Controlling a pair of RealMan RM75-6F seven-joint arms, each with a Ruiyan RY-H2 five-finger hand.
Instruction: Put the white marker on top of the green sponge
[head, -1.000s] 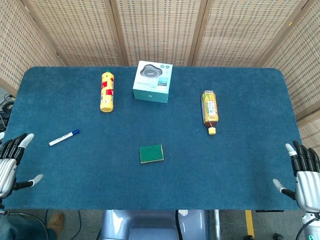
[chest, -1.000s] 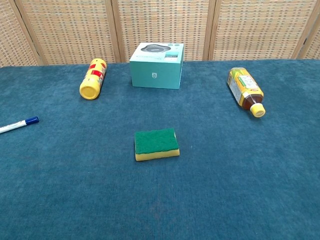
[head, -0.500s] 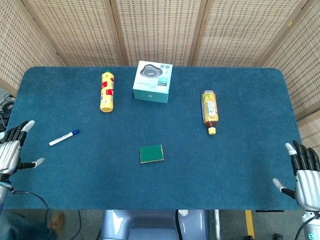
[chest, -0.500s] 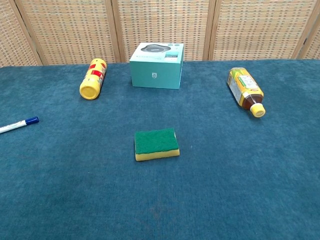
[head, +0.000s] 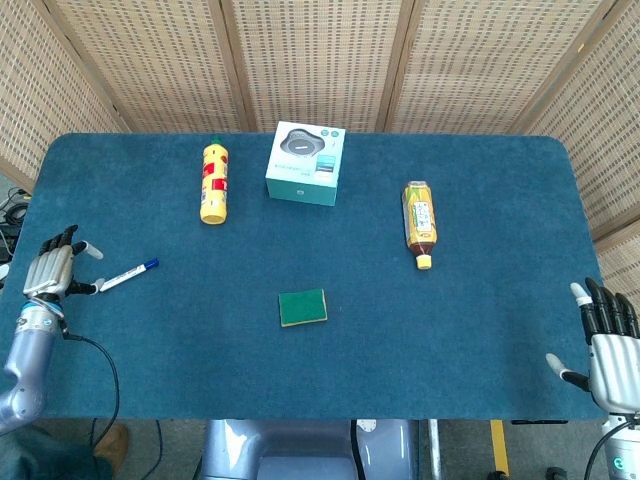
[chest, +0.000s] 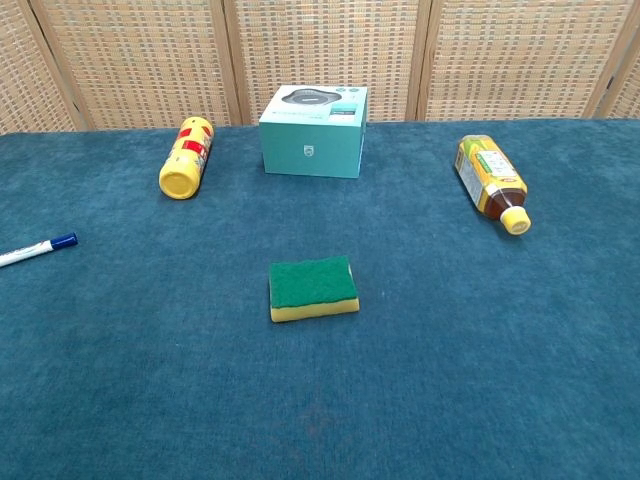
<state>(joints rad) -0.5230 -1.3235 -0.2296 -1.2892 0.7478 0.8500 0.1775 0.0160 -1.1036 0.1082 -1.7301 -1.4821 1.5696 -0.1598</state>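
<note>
The white marker with a blue cap lies on the blue table at the left; the chest view shows the marker at the left edge. The green sponge with a yellow base lies flat near the table's middle, and the chest view shows the sponge at centre. My left hand hovers just left of the marker's white end, fingers apart, holding nothing. My right hand is open off the table's front right corner. Neither hand shows in the chest view.
A yellow bottle lies at the back left, a teal box stands at the back centre, and an amber drink bottle lies to the right. Wicker screens close off the far side.
My left hand has come down from the front left corner and moved in toward the marker's white end. The marker, the sponge and the right hand have not moved.
</note>
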